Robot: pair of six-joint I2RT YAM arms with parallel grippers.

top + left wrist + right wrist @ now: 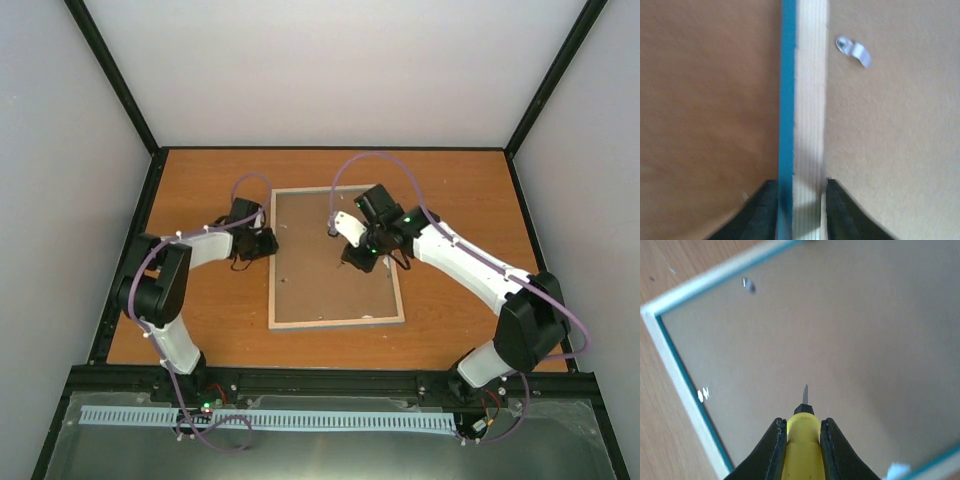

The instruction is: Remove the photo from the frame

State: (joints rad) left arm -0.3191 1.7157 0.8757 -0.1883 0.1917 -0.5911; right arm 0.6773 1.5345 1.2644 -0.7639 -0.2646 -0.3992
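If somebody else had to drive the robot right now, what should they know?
Left gripper: partly open around the left rail of the frame.
Right gripper: shut on a yellow-handled screwdriver, its tip pointing at the backing board.
The frame lies face down on the table. The photo is out of sight, presumably under the board.
Done: tool picked up.
Left: metal tabs sit on the board. Likely bend them away, lift the board, then take the photo out.

The frame (787,100) has a turquoise edge and pale striped wood — backing board (310,270) dull tan, screwdriver (802,450) handle yellow.
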